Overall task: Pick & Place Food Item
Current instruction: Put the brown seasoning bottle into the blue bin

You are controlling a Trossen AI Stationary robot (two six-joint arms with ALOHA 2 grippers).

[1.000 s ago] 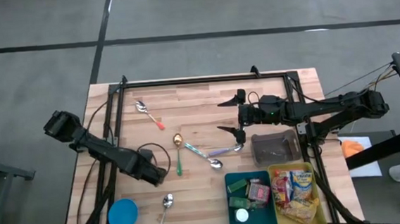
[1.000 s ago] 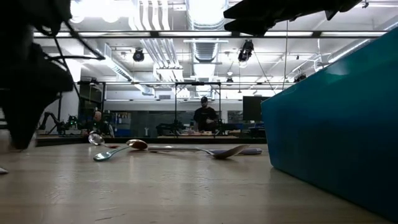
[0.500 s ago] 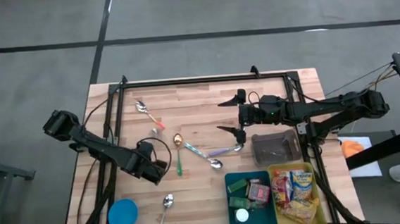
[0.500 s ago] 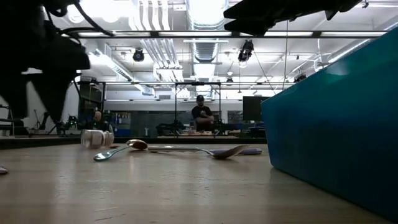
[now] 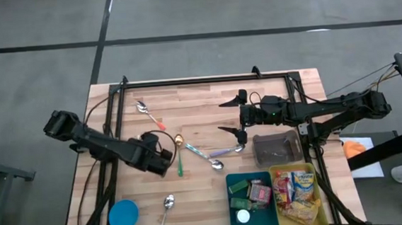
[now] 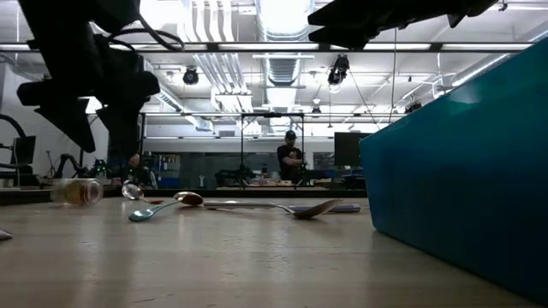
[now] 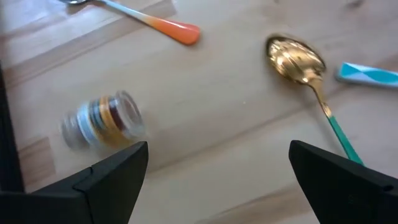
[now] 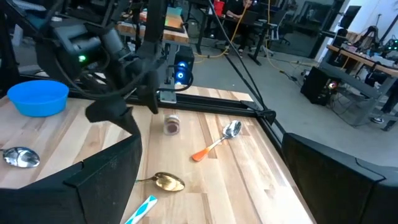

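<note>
The small jar [image 7: 102, 119] has just moved. A second ago it was not visible on the boards at all, half a second ago it lay near the orange-handled spoon [image 8: 214, 145], and now it lies on its side further toward 9 o'clock. Its smeared outline in the left wrist view suggests it is rolling. Over the same second the left arm has swung up from the 7 o'clock part of the table [image 5: 193, 99] toward the middle. The left gripper [image 7: 217, 149] now hangs with its fingers spread wide and nothing between them, just short of the jar. The jar rests on the wood at roughly 9 to 10 o'clock from the bowl of the gold spoon [image 7: 296, 57], between that spoon and the table's 9 o'clock edge. In the overhead view the arm and its cable hide it. The right gripper [image 5: 224, 116] has not shifted. It hovers at about 1 o'clock from the table's centre, also wide open and empty, and appears to be waiting. For the task, the pick is probably not yet made. The jar, likely the food item in play, is loose and drifting away from the jaws, so the left arm would probably need to let it settle, or follow it toward 9 o'clock, before closing. A grasp attempted now risks knocking it further or pushing it toward the frame rail.
</note>
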